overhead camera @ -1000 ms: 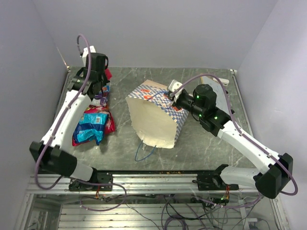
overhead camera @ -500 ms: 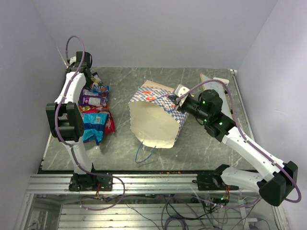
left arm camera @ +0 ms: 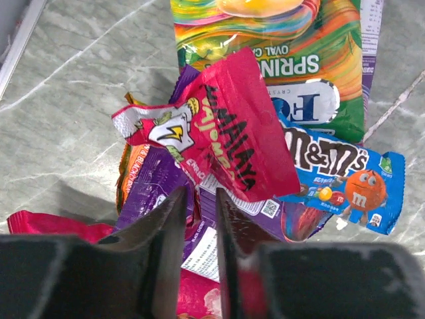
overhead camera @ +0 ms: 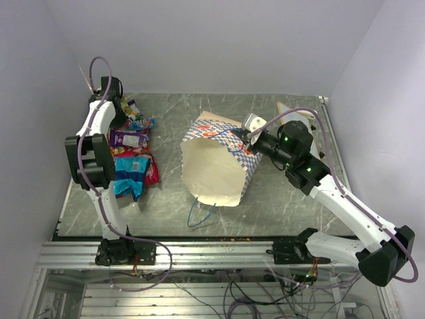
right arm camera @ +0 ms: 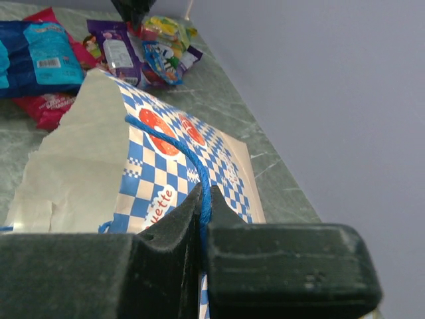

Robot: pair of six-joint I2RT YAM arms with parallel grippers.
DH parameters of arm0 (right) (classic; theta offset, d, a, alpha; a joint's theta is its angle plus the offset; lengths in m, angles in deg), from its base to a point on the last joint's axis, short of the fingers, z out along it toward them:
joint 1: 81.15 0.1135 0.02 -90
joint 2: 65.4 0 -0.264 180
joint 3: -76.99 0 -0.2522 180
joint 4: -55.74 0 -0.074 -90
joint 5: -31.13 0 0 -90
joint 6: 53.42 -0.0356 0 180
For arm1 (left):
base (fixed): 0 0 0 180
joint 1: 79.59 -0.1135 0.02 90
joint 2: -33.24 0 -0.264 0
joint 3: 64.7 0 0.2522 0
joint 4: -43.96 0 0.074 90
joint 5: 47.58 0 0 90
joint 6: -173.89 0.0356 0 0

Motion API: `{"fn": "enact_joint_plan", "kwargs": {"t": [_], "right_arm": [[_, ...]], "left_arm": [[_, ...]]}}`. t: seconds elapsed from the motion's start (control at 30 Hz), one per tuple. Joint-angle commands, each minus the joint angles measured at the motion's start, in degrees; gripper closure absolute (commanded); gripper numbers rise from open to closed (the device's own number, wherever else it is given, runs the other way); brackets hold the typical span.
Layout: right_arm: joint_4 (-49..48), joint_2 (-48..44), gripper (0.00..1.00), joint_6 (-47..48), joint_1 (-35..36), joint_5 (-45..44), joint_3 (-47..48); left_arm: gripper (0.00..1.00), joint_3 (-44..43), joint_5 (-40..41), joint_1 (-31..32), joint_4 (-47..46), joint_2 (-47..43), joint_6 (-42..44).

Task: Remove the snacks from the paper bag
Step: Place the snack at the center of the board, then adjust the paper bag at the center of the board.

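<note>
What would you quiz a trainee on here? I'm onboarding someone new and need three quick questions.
1. True or false: the left gripper holds a packet.
2. The right gripper is shut on: A a red packet; B the paper bag's blue string handle; C nothing.
3. On which side of the bag do the snacks lie?
Key: 1 false, its jaws stand slightly open above the snacks. 2 B. 3 the robot's left.

checkered paper bag (overhead camera: 214, 166) on its side, snacks (overhead camera: 131, 170) piled left
</note>
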Motion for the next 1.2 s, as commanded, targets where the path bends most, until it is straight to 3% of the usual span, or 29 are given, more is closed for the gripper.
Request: {"fn": "enact_joint_plan", "kwargs": {"t": [0.0, 0.27, 0.43, 0.53, 0.7, 0.83, 0.93, 1.17], "right_arm": [[-0.46, 0.79, 1.00, -1.35, -0.38, 1.84, 3.19], [1.31, 3.04, 1.00, -0.72, -0.31, 5.59, 7.01], [1.77, 4.76, 1.00, -0.11, -0.24, 17.24, 10.47], [-1.48, 5.65, 1.00, -6.09, -0.06, 19.92, 12.94], [0.53, 9.44, 1.00, -20.53, -0.04, 12.15, 23.75], [-3.98, 10.85, 1.00, -30.72, -0.19, 6.60, 25.37], [-4.76, 13.22, 1.00, -32.97, -0.21, 6.52, 25.19], [-0.07, 20.13, 1.00, -34.22, -3.00, -10.52, 23.70]], "left_arm": [[0.61, -1.02, -2.55, 0.00, 0.00, -0.93, 0.32], [0.27, 2.25, -2.07, 0.02, 1.83, -9.59, -2.26], [0.06, 7.81, -7.74, 0.25, 0.50, -16.55, -5.07], [0.04, 11.36, -9.70, 0.45, -0.02, -19.97, -6.01], [0.03, 12.24, -10.59, 0.44, 1.34, -23.25, -5.42], [0.03, 11.87, -10.39, 0.46, 1.59, -25.65, -4.83], [0.03, 12.02, -11.24, 0.53, 1.60, -26.62, -4.81], [0.03, 12.72, -13.65, 1.72, 3.83, -29.72, -5.42]]}}
